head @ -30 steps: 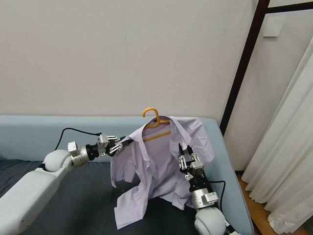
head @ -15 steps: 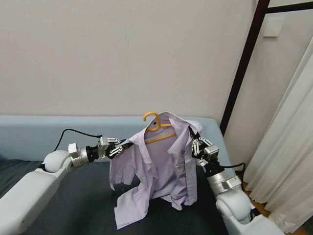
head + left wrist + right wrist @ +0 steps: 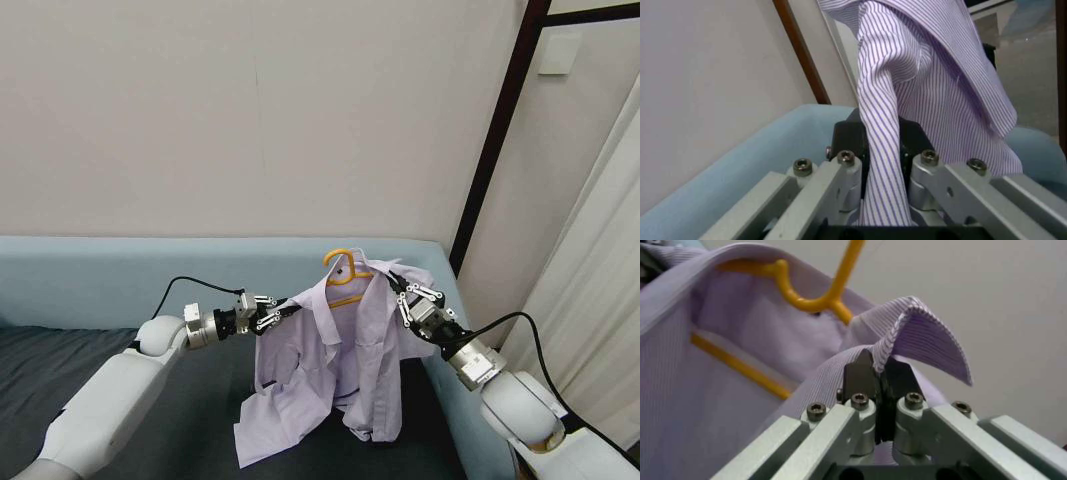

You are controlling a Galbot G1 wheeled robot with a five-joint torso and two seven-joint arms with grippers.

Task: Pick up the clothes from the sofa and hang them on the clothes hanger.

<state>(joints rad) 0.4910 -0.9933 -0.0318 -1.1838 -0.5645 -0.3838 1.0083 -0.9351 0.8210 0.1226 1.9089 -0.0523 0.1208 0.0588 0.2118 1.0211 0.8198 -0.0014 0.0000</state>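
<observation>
Dangling shirt (image 3: 345, 350) between grippers (image 3: 290, 308) (image 3: 399, 292), sofa (image 3: 90, 270) behind

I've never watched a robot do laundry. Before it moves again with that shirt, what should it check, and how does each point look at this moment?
1. Left gripper clamped on the lilac striped shirt: ok, fabric runs between its shut fingers.
2. Right gripper clamped near the collar: ok, shut on the cloth edge.
3. Yellow plastic hanger inside the shirt: ok, its hook pokes out at the neck.
4. Both shoulders seated on the hanger: cannot tell, folds cover its ends.
5. Shirt lifted clear of the light blue sofa: not ok, the hem seems to lie on the dark seat cushion.
</observation>
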